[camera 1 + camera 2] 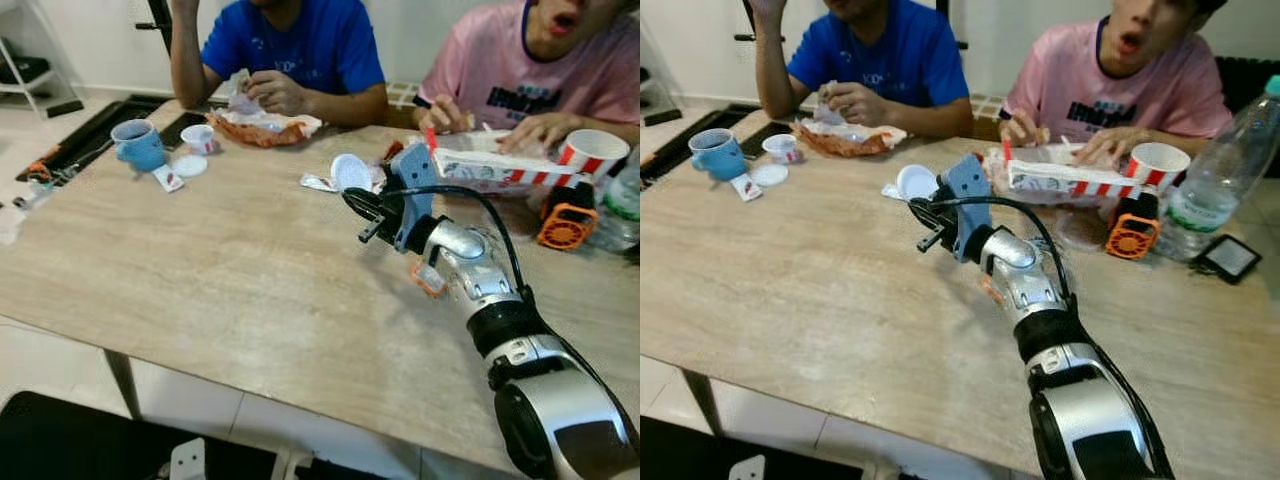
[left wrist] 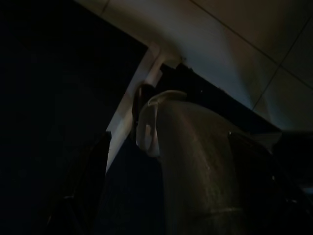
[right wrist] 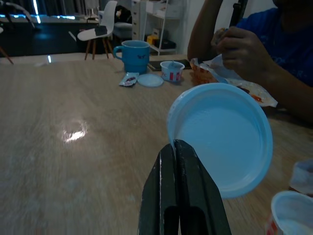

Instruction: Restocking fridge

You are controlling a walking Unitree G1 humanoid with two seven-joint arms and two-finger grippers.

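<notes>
Right gripper (image 3: 175, 147) pinching lid (image 3: 222, 137) rim above table (image 3: 73, 161).

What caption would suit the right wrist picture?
Right gripper pinches a white plastic lid above the wooden table.

A round white plastic lid (image 3: 222, 137) stands on edge, its rim pinched in the right tool (image 3: 180, 152) above the worktop (image 3: 73, 147).

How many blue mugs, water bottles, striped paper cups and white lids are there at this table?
blue mug: 1
water bottle: 1
striped paper cup: 1
white lids: 2, the flat lid beside the mug and the held lid in the right pincer
Total: 5
</notes>
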